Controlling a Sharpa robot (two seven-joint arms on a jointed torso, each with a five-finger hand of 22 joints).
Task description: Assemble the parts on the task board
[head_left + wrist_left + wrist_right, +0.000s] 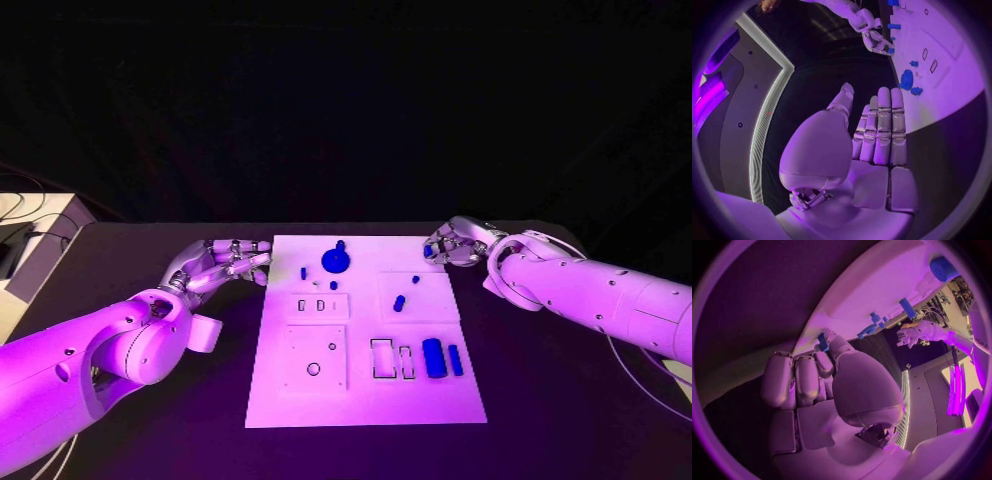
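White board mid tabletop, blue parts lying on it, left robot hand empty, fingers straight, beside board's far left corner, right robot hand at far right corner, pinching a small blue part.

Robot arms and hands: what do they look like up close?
The left arm and right arm are smooth, rounded white shells with small dark dots like screw holes. The left hand and right hand are shiny silver metal, with fingers built from short jointed blocks and broad, smooth palm covers.
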